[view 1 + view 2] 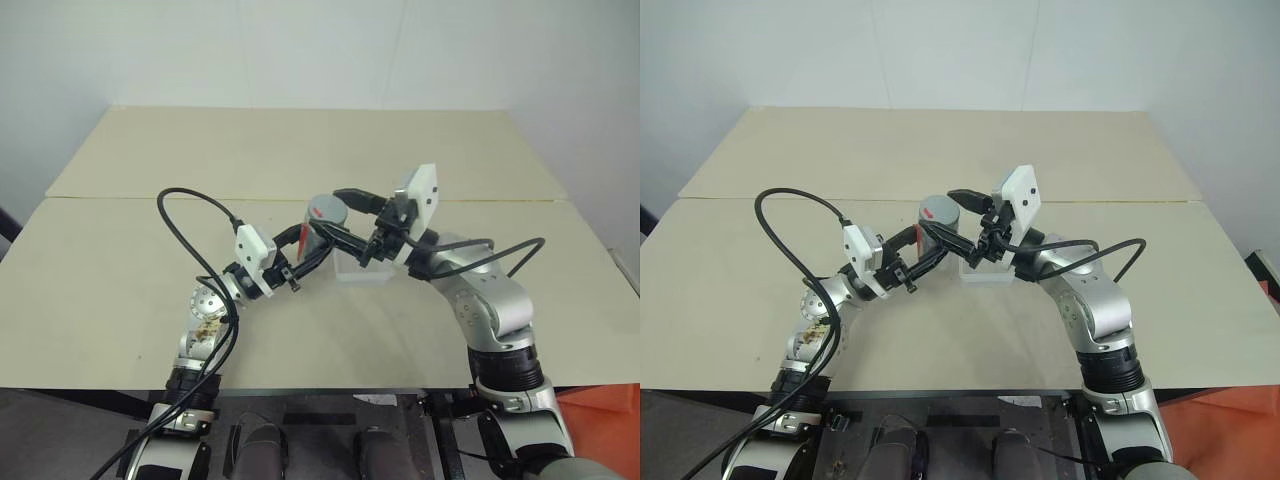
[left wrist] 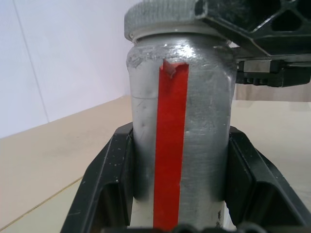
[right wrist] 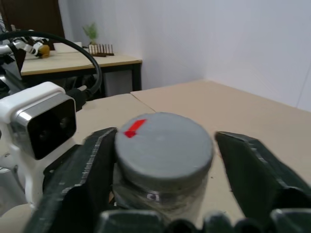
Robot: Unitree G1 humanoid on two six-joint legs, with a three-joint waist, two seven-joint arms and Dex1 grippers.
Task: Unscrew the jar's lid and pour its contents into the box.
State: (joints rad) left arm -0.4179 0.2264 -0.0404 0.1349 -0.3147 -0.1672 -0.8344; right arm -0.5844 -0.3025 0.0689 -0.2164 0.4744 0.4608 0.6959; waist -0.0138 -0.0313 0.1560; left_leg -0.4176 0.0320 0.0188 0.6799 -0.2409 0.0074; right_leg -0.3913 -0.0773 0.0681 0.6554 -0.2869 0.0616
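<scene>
1. Left wrist view: left gripper [image 1: 305, 250] is clamped on the jar [image 2: 180, 126], upright, red stripe vertical
2. Right gripper [image 3: 163, 160] straddles the lid [image 3: 163, 143]; one finger touches, the other stands apart
3. The box [image 1: 362, 270] sits to the right of the jar, on the table [image 1: 120, 280]

Camera arrangement: one stereo head pair and two wrist cameras.
Both eye views look forward and down over the table [image 1: 120, 290]; each wrist view sits close along its own fingers, sharing the jar [image 2: 180, 131] and its lid [image 3: 163, 145].
</scene>
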